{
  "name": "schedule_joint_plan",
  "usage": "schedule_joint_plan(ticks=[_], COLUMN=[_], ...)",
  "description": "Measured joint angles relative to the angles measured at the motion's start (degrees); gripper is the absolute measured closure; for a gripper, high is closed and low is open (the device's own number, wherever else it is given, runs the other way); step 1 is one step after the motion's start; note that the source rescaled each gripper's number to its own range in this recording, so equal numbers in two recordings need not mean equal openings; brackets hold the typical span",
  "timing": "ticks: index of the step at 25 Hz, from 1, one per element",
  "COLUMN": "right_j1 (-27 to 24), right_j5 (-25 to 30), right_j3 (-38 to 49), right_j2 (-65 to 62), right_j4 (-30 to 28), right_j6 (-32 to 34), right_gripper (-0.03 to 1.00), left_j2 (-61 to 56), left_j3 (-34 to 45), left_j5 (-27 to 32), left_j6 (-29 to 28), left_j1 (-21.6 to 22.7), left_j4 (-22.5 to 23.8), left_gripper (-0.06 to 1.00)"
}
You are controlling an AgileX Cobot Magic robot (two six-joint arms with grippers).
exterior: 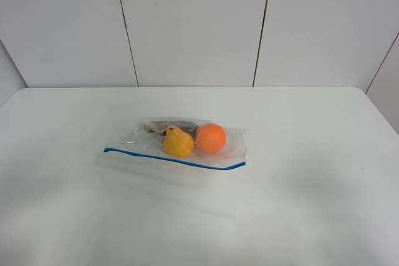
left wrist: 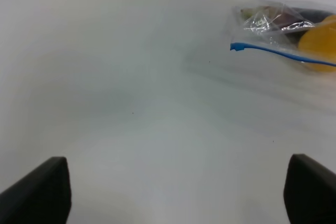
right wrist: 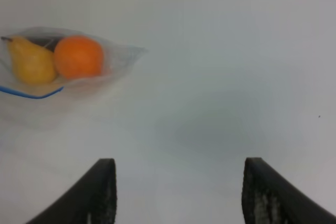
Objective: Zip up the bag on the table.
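The clear plastic bag lies flat near the middle of the white table. Its blue zip strip runs along the near long edge. Inside sit a yellow pear, an orange and something dark behind them. Neither arm shows in the high view. In the left wrist view the open gripper hangs over bare table, well away from the bag's end and its zip strip. In the right wrist view the open gripper is over bare table, apart from the bag, pear and orange.
A panelled white wall stands behind the table's far edge. The table's rounded far right corner shows in the high view.
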Motion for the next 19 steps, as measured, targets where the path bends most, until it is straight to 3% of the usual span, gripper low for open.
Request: schedule_joint_plan(ticks=[19], right_j1=[0.0], right_j5=[-0.1], right_j3=[0.0], right_j2=[0.0], right_j4=[0.1], right_j6=[0.1], right_gripper=[0.08], left_j2=[0.0], left_j3=[0.0], left_j5=[0.0], left_j6=[0.0], left_j1=[0.0], left_j4=[0.0], left_gripper=[-0.02])
